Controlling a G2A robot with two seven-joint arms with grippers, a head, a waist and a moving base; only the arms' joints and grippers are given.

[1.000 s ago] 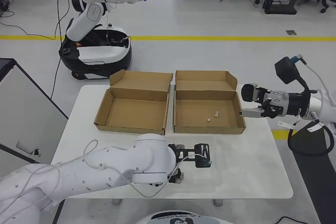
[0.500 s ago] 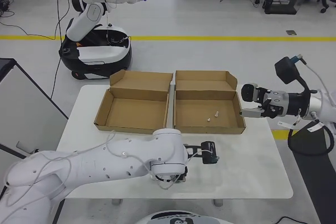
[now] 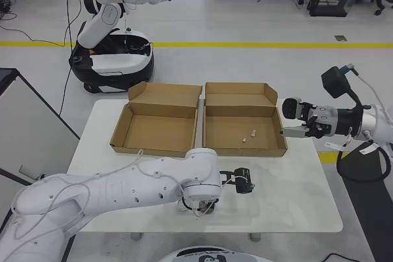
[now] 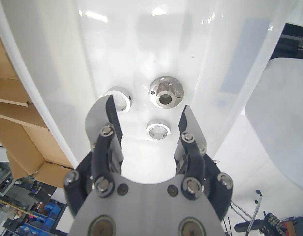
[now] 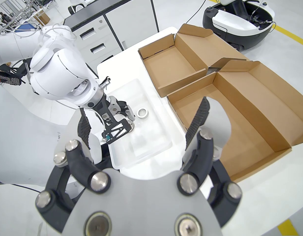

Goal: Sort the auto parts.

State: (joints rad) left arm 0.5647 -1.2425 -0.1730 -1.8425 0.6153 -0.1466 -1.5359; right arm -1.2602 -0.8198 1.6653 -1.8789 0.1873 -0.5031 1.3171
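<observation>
Auto parts: flanged hub [image 4: 165, 96], large collar [image 4: 119, 98] and small collar [image 4: 158, 129], loose in a clear tray [image 5: 151, 133] on the white table [image 3: 295, 196]. Left gripper [image 4: 147, 119] hangs partly open and empty over the small collar, apparently lined up for a pick. Right gripper [image 5: 144, 114], open and empty, waits beside the cardboard boxes [image 3: 158, 128]. Grey floor [image 3: 249, 62], yellow line [image 3: 249, 44].

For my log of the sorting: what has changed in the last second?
The left arm came lower; the left gripper has partly closed over the white tray. Nothing was taken or let go. The right gripper, both boxes and the small parts in one box kept their places.
</observation>
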